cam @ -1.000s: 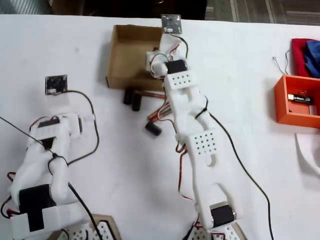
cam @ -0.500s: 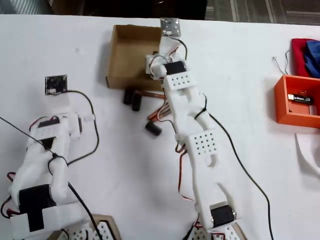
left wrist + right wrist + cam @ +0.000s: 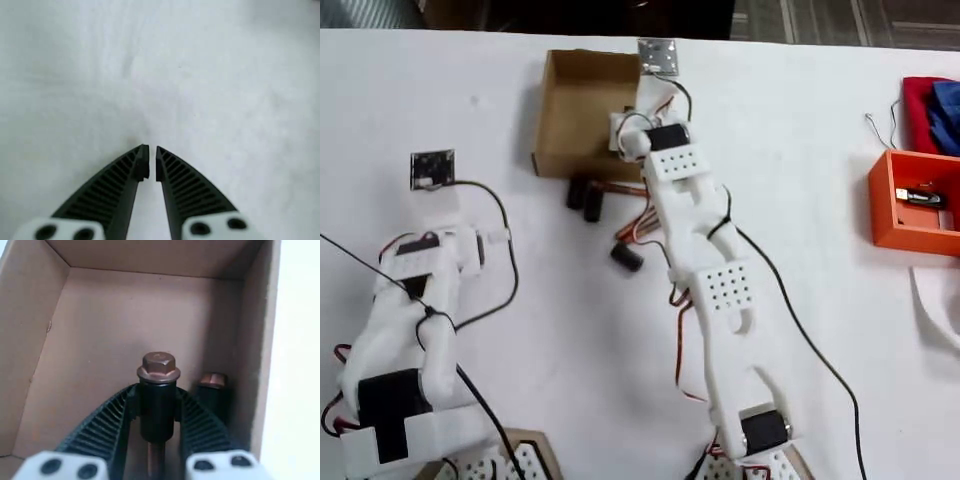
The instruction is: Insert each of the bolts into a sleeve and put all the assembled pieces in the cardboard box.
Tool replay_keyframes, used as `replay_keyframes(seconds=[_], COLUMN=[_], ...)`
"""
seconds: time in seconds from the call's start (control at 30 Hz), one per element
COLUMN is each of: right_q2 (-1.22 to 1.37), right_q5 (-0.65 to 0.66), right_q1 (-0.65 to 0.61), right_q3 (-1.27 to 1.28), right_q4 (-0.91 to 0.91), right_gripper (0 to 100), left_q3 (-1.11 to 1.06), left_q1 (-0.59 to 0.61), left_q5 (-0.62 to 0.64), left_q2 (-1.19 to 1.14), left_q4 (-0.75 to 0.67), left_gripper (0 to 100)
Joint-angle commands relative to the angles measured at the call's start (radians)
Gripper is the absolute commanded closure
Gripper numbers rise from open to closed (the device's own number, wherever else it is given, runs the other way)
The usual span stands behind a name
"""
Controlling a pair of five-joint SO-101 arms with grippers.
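Observation:
In the right wrist view my right gripper [image 3: 157, 396] is shut on an assembled piece [image 3: 157, 390], a black sleeve with a copper bolt head on top. It hangs upright inside the cardboard box [image 3: 100, 325]. A second assembled piece [image 3: 213, 390] stands against the box wall beside it. From above, the right gripper [image 3: 632, 122] hovers over the side of the cardboard box [image 3: 570, 105] nearest the arm. Three black sleeves [image 3: 577, 190] [image 3: 593, 203] [image 3: 627, 257] lie on the table just outside the box. My left gripper [image 3: 150, 162] is shut with nothing in it, over bare white table.
The left arm [image 3: 415, 290] is folded at the table's left side, with its cables trailing around it. An orange tray [image 3: 890, 205] and a red and blue cloth [image 3: 928, 108] sit at the far right. Servo wires [image 3: 645, 215] run beside the right arm.
The right gripper has crept a little farther over the box with the assembled piece. The left arm has not moved.

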State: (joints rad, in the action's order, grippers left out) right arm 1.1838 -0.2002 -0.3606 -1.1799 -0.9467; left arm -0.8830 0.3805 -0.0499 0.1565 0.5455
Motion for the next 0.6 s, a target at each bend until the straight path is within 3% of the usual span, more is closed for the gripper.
replay_keyframes(seconds=[0.0,0.57], right_q2=[-0.019,-0.018], right_q5=[-0.006,-0.008], right_q1=[-0.010,-0.005], right_q3=[-0.006,-0.006], right_q4=[-0.004,-0.033], right_gripper=[97.8,97.8], left_q3=[0.041,0.041], left_q1=[-0.006,-0.006], left_q5=[0.006,0.006], left_q2=[0.002,0.002], left_q4=[0.008,0.008], left_gripper=[95,95])
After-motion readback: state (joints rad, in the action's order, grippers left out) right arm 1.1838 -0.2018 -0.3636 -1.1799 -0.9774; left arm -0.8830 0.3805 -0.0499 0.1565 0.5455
